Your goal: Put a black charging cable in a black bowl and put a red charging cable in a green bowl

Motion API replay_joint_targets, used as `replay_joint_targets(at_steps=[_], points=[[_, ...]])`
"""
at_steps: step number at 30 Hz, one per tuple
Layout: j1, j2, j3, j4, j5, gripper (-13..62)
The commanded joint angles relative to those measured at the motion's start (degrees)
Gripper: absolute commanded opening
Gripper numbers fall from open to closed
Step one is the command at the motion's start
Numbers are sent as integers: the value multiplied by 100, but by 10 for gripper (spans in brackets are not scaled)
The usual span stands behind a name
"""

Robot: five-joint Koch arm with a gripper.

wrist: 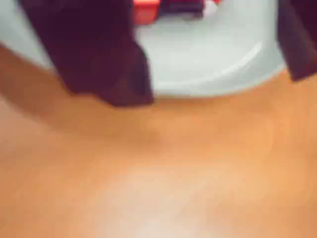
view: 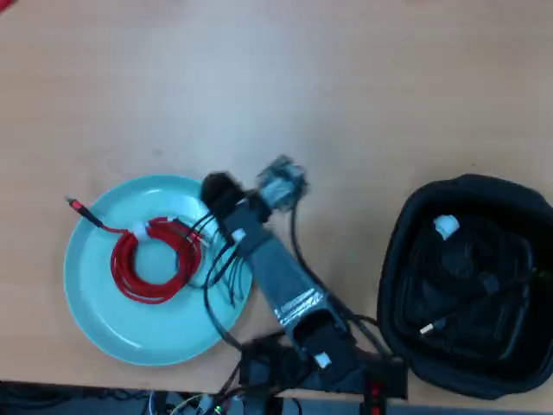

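Glossy turquoise green bowl, matt black bowl, smooth wood-look table.

Both cables lie coiled in their bowls on the tan table

In the overhead view the red charging cable, a small ring bound with a white tie, lies flat in the round, shallow, glossy green bowl at lower left, its red-tipped plug sticking out over the upper-left rim; the black charging cable, white-tied with a metal-tipped plug showing, rests inside the deep, rounded-square black bowl at far right, well apart
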Motion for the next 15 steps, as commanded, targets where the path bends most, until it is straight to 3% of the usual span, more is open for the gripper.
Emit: replay_joint_targets(at_steps=[1, 9, 15], points=[[756, 202, -668, -176, -167, 279], [2856, 202, 809, -958, -193, 282], [3252, 396, 2874, -3524, -158, 280]])
